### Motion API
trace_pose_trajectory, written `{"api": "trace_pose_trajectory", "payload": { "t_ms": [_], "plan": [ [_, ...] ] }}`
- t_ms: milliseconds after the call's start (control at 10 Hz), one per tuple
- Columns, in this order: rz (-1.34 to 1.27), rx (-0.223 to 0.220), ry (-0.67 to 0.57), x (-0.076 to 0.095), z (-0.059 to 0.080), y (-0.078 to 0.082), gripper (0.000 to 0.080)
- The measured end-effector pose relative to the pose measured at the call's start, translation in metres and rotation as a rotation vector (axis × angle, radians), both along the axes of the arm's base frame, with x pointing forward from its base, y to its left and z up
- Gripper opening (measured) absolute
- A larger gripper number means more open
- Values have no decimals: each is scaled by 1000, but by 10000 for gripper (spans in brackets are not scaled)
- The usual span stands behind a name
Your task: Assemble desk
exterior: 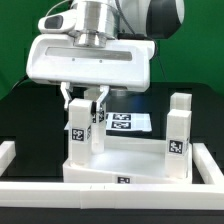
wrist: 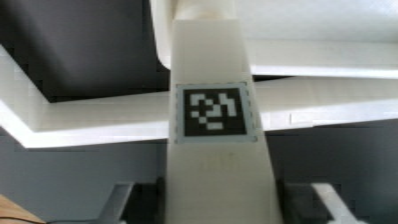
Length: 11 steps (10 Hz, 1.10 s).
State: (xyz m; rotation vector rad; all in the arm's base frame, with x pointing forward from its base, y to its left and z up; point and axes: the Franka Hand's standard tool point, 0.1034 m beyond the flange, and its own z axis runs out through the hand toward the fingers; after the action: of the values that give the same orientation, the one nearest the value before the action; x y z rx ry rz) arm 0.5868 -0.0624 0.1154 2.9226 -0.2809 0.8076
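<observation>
My gripper (exterior: 86,103) is shut on a white block leg (exterior: 79,132) with a black-and-white tag and holds it upright at the left corner of the desk top (exterior: 130,163). The desk top lies flat, a white tray with a raised rim. Two more legs stand on its right side, one near (exterior: 177,151) and one far (exterior: 181,112). In the wrist view the held leg (wrist: 215,90) runs up the middle between my fingers (wrist: 327,200), with my gripper (wrist: 217,200) round its near end and the desk top's rim (wrist: 89,118) behind it. The leg's lower end is hidden.
The marker board (exterior: 124,122) lies on the black table behind the desk top. A low white rail (exterior: 18,165) runs along the exterior view's left, front (exterior: 100,197) and right sides. A green backdrop stands behind.
</observation>
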Motion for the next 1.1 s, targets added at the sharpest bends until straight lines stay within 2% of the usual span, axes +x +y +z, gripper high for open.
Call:
{"api": "trace_pose_trajectory", "payload": {
  "t_ms": [200,300,400,500,600,1100],
  "plan": [
    [0,0,0,0,0,0,288],
    [0,0,0,0,0,0,449],
    [0,0,0,0,0,0,574],
    [0,0,0,0,0,0,574],
    [0,0,0,0,0,0,636],
    [0,0,0,0,0,0,649]
  ]
}}
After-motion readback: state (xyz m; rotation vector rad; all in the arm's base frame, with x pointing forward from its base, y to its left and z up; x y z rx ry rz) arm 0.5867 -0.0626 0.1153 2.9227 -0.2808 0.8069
